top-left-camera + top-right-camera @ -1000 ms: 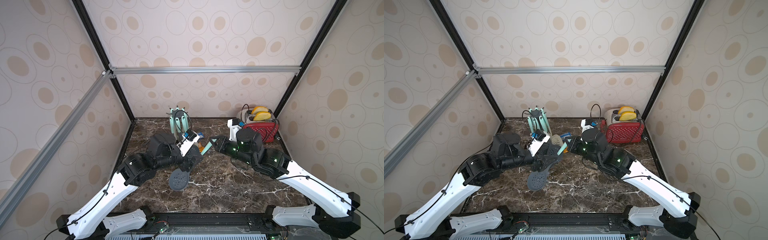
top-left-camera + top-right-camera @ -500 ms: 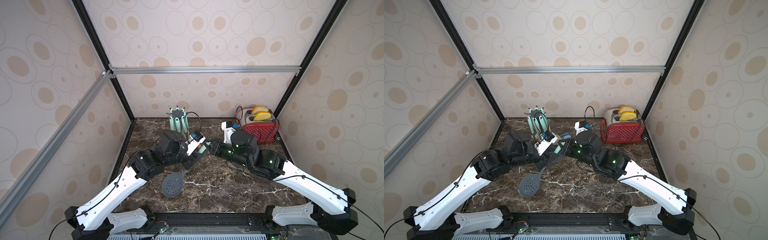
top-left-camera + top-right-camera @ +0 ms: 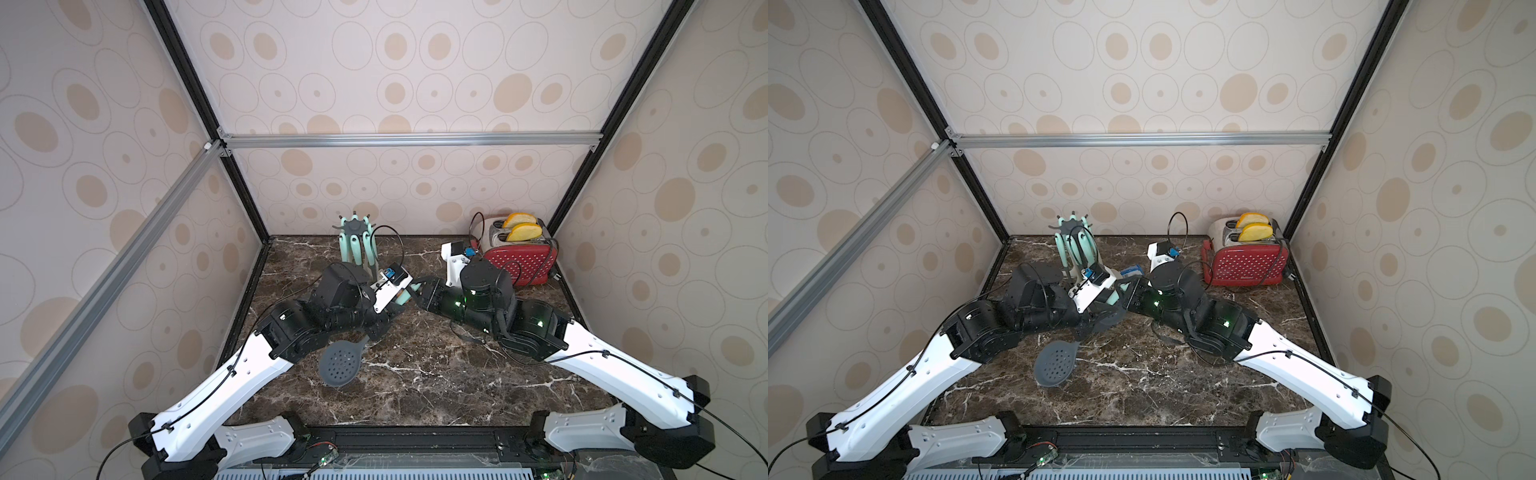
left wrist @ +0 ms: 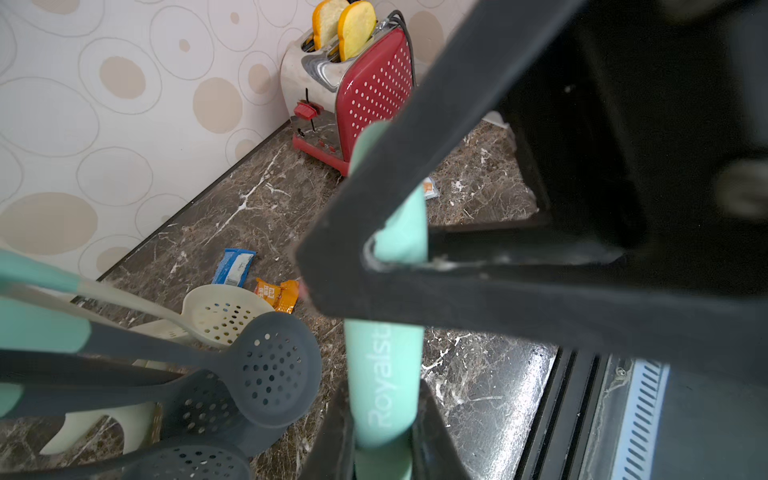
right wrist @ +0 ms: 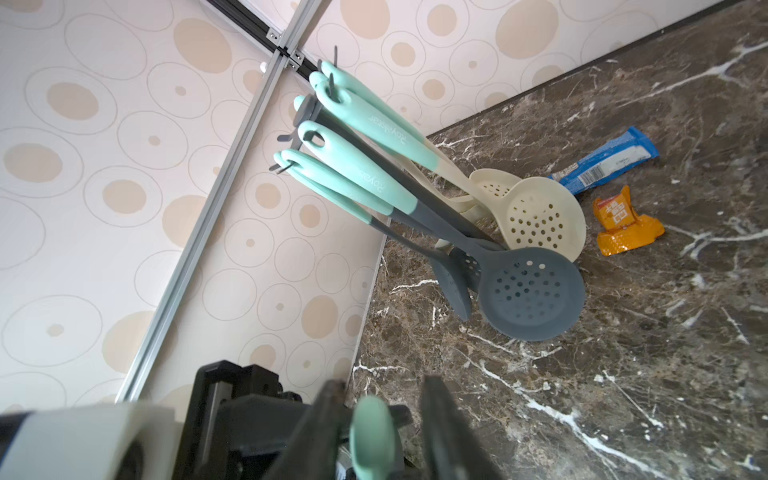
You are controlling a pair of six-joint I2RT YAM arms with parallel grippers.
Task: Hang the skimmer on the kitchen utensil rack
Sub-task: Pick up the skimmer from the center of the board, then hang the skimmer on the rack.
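Handover, mid-counter. The skimmer (image 3: 341, 366) hangs slantwise. Its grey perforated head sits low at 7 o'clock from the left gripper (image 4: 382, 432), and its mint handle runs up toward 1 o'clock. I cannot tell whether the head clears the counter (image 3: 415, 374).

- **Left gripper:** clamped on the mint handle, fingers touching both sides.
- **Right gripper (image 5: 380, 399):** jaws stand apart either side of the handle's tip with a gap showing, so no hold there.
- **Kitchen utensil rack (image 3: 354, 226):** upright at 11 o'clock on the counter, just beyond the left gripper. Several mint-handled utensils hang on it, and a few prongs look bare in the right wrist view.

My judgement is that the skimmer now rests with the left arm and the hanging is not yet begun. Next, the right arm needs to back off toward 3 o'clock. The left arm then needs to raise the handle's end above the crown and settle it over a free prong without knocking the hung utensils.
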